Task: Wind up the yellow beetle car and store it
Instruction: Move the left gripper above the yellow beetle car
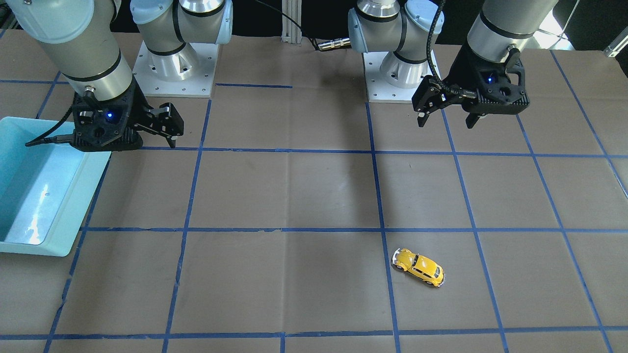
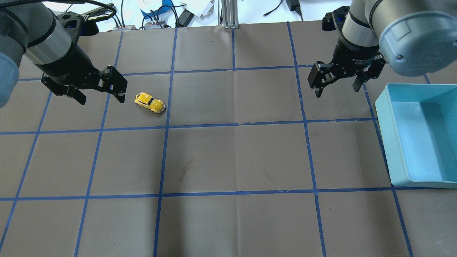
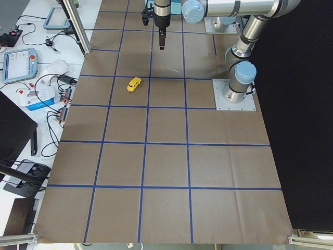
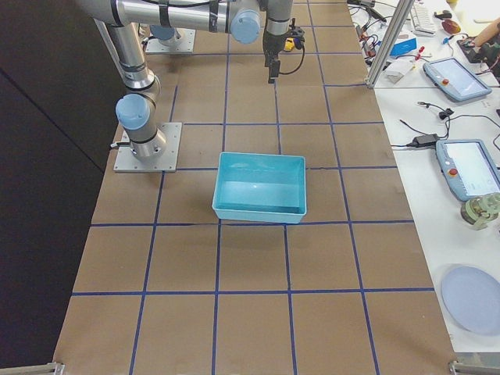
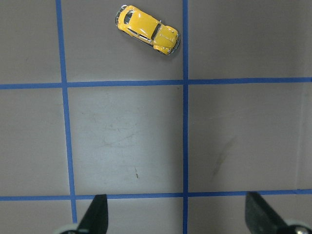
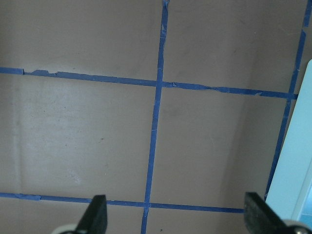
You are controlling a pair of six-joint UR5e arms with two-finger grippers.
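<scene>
Yellow beetle car [image 2: 150,102] lies untouched; left hand [image 2: 101,98] and right hand [image 2: 336,91] hover, both spread wide.

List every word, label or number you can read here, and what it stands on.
None can be read outright.
White print on the black collar above the right gripper, overhead view: too small and blurred.
Faint print on the collar of the left gripper: blurred too.
Small yellow toy beetle car: no lettering shows.
Light blue plastic tray: none.
</scene>
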